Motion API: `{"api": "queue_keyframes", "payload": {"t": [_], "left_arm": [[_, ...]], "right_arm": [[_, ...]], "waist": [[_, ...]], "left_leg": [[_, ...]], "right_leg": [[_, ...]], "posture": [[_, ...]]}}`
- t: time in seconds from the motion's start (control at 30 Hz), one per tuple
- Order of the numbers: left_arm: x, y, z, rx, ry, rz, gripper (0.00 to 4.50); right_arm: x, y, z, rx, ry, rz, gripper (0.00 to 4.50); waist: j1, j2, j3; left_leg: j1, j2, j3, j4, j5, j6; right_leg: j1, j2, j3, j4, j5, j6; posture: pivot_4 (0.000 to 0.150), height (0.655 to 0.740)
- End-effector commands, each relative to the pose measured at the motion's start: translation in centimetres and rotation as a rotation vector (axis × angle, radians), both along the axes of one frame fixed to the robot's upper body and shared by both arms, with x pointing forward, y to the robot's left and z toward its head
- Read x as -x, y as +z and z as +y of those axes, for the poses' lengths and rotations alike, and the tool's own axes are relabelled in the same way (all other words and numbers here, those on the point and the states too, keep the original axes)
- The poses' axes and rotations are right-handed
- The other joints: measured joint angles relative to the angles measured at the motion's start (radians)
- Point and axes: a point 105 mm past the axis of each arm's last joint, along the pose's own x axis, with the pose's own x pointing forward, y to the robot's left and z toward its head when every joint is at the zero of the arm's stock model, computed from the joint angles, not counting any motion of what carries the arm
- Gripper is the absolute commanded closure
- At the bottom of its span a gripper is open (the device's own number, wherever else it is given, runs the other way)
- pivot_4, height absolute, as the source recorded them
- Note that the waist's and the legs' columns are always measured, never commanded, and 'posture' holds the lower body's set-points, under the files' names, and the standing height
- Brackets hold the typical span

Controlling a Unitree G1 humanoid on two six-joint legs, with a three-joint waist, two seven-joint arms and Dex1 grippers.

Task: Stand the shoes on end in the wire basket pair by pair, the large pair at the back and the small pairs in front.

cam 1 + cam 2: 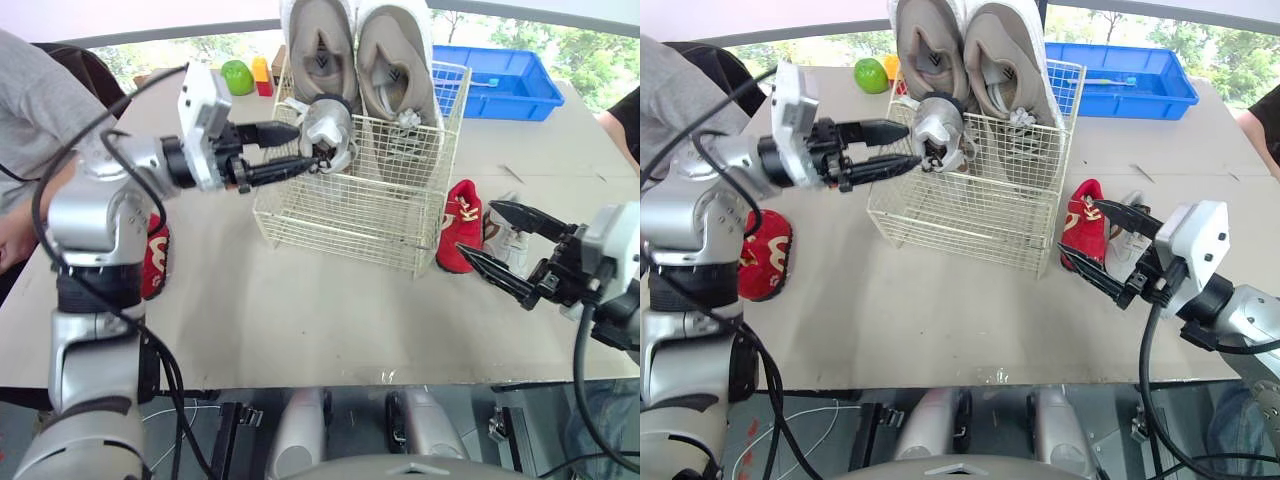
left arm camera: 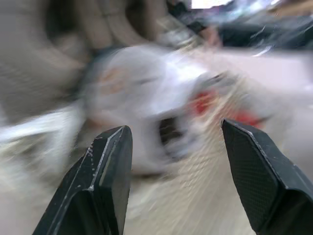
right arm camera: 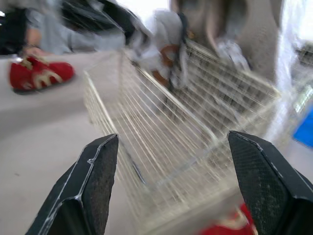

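The wire basket [image 1: 340,215] stands mid-table with the large beige pair [image 1: 320,50] on end along its back wall. A small white shoe [image 1: 330,130] sits at the basket's front-left rim, just off the tips of my left gripper [image 1: 308,146], which is open; in the left wrist view the shoe [image 2: 142,112] is blurred beyond the fingers. A red shoe [image 1: 460,225] and a white shoe [image 1: 508,240] lie to the right of the basket. My right gripper [image 1: 478,230] is open beside them. Another red shoe [image 1: 762,255] lies at the left.
A blue bin [image 1: 500,80] stands at the back right. A green apple [image 1: 237,77] and small coloured blocks [image 1: 262,75] sit behind the basket on the left. A person in a grey sleeve [image 1: 40,100] is at the left, and another person's arm [image 1: 625,120] at the right edge.
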Motion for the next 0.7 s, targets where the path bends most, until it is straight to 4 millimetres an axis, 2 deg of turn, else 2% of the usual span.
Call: {"api": "queue_keyframes", "payload": {"t": [0.03, 0.1, 0.17, 0.3, 0.37, 0.5, 0.7], "left_arm": [[4.1, 1.1, -1.1, 0.060, -0.158, 0.011, 1.35], [5.2, 0.7, -1.9, 0.093, -0.192, 0.055, 1.35], [6.3, -0.8, -3.1, 0.068, -0.223, 0.083, 1.35], [7.8, -2.6, -4.8, 0.050, -0.265, 0.108, 1.35], [8.4, -3.1, -5.2, 0.029, -0.281, 0.096, 1.35], [9.1, -3.4, -5.6, 0.050, -0.280, 0.093, 1.35], [9.5, -3.7, -5.8, 0.061, -0.249, 0.086, 1.35]], "right_arm": [[-2.5, -1.7, -4.7, 0.035, -0.294, 0.122, 1.11], [-3.2, -2.4, -6.2, 0.068, -0.352, 0.181, 1.11], [-4.7, -3.2, -7.4, 0.051, -0.388, 0.290, 1.11], [-7.0, -4.0, -8.5, 0.032, -0.412, 0.447, 1.11], [-7.7, -4.0, -9.0, 0.046, -0.431, 0.486, 1.11], [-8.5, -3.1, -10.3, -0.055, -0.394, 0.602, 1.11], [-10.0, -2.8, -11.6, -0.069, -0.368, 0.658, 1.11]], "waist": [[0.000, 0.000, 0.000], [0.005, 0.001, 0.000], [0.007, 0.001, 0.000], [0.001, 0.002, 0.000], [0.003, 0.002, 0.000], [0.003, 0.003, 0.001], [0.001, 0.003, 0.001]], "left_leg": [[0.000, 0.000, 0.000, 0.000, 0.000, 0.000], [0.000, -0.001, -0.001, 0.000, 0.000, 0.000], [0.000, -0.002, -0.002, 0.000, 0.000, 0.000], [0.016, -0.003, 0.001, -0.003, 0.000, 0.000], [0.016, -0.003, 0.002, -0.003, 0.000, 0.000], [0.016, -0.003, 0.003, -0.004, 0.000, 0.000], [0.016, -0.003, 0.005, -0.005, -0.001, 0.001]], "right_leg": [[0.000, 0.000, 0.000, 0.000, 0.000, 0.000], [0.000, 0.000, -0.001, 0.000, 0.000, 0.000], [0.001, 0.000, -0.002, 0.000, 0.000, 0.000], [0.016, 0.000, 0.001, -0.003, -0.001, -0.002], [0.015, 0.000, 0.002, -0.003, -0.002, -0.004], [0.014, 0.001, 0.004, -0.003, -0.001, -0.001], [0.014, 0.001, 0.004, -0.004, -0.001, -0.001]], "posture": [[0.150, 0.7400], [0.150, 0.7400], [0.150, 0.7400], [0.150, 0.7400], [0.150, 0.7400], [0.150, 0.7400], [0.150, 0.7400]]}}
